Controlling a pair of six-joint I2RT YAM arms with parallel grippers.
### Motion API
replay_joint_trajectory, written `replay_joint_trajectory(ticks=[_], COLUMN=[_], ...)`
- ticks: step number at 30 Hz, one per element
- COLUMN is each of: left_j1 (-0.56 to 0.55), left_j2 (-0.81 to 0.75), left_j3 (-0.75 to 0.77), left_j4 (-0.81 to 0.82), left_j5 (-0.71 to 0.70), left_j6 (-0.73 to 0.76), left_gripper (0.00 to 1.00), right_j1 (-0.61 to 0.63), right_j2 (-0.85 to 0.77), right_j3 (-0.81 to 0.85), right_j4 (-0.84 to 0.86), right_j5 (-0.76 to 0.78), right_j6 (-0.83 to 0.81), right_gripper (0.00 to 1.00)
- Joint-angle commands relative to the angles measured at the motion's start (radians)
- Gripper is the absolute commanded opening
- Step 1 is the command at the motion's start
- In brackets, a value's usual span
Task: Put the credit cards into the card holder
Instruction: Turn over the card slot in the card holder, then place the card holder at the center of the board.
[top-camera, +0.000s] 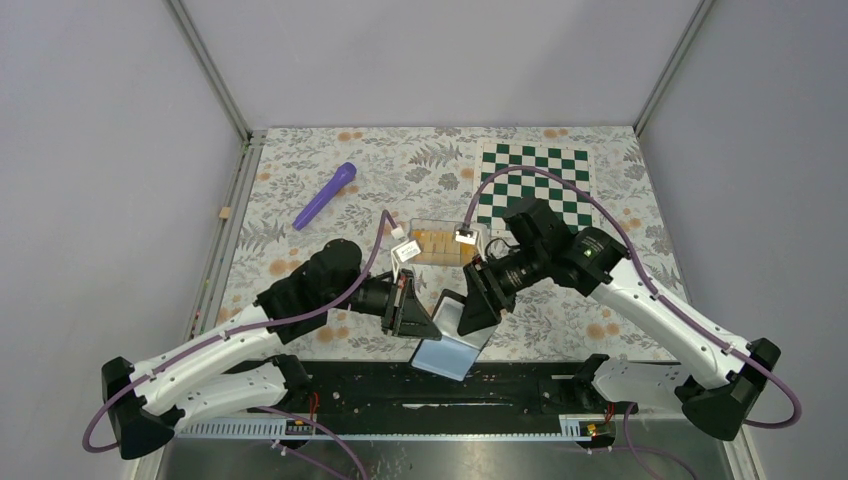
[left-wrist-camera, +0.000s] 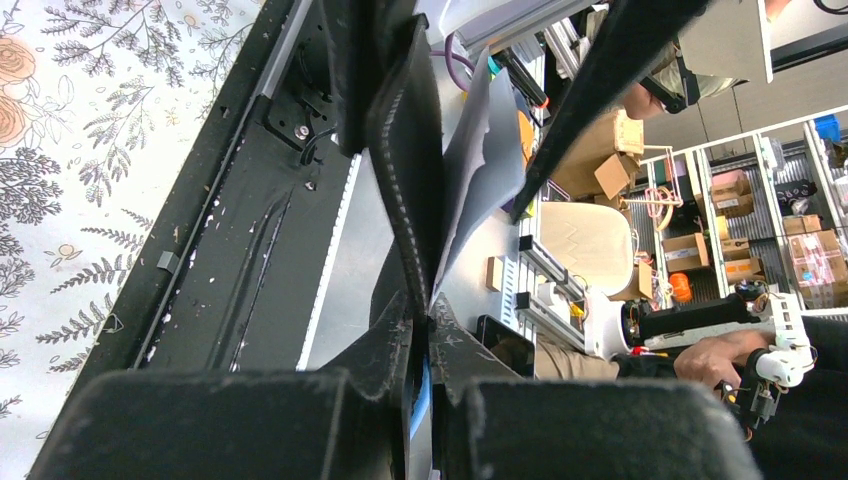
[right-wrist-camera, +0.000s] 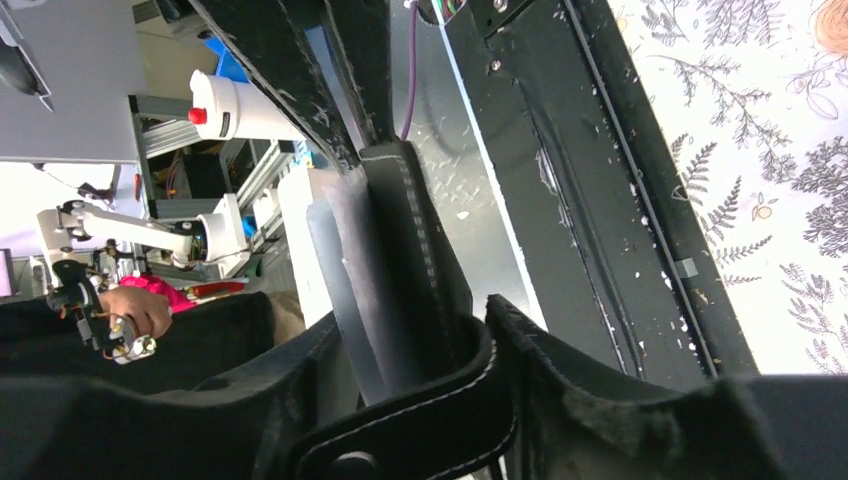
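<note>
Surface (top-camera: 300, 170) stretching under my two arms, card holder (top-camera: 447, 357) hanging open at its near edge, left tool (top-camera: 425, 318) pinching one flap tight, right tool (top-camera: 470, 315) straddling the other, grip I cannot judge, clear box (top-camera: 440, 224) sitting just behind, credit cards (top-camera: 437, 245) lying inside it

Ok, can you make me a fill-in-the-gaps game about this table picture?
1. The credit cards are lying in a clear plastic ___.
2. The card holder is black outside and pale ___ inside.
3. The left hand is pinched shut on the card ___.
4. The chequered mat is white and ___.
Missing words: box; blue; holder; green.
</note>
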Motion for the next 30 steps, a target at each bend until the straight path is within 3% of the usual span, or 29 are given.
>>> replay_joint_trajectory(ticks=[1,6,8,10,14,21,30], left_j1=[-0.004,-0.003,-0.003,-0.003,-0.004,-0.003,-0.002], left_j2=[-0.021,-0.019,-0.018,-0.019,-0.058,-0.178,-0.171], left_j3=[0.026,0.028,0.04,0.073,0.1,0.07,0.036], left_j4=[0.047,0.029,-0.018,-0.132,-0.266,-0.292,-0.265], left_j5=[-0.036,-0.061,-0.11,-0.232,-0.471,-0.673,-0.605], left_j6=[0.01,0.021,0.04,0.072,0.088,0.034,0.019], left_gripper=[0.0,0.0,0.18,0.45,0.72,0.85,0.84], right_j1=[0.011,0.011,0.011,0.011,0.001,-0.061,-0.082], right_j2=[-0.011,-0.019,-0.027,-0.04,-0.07,-0.147,-0.233], right_j3=[-0.028,-0.036,-0.046,-0.068,-0.141,-0.352,-0.76], right_j4=[0.015,0.027,0.051,0.092,0.183,0.434,1.002], right_j5=[-0.053,-0.019,0.014,0.057,0.15,0.31,0.544], right_j6=[0.016,0.036,0.069,0.116,0.232,0.522,0.857], right_gripper=[0.45,0.0,0.0,0.0,0.0,0.0,0.0])
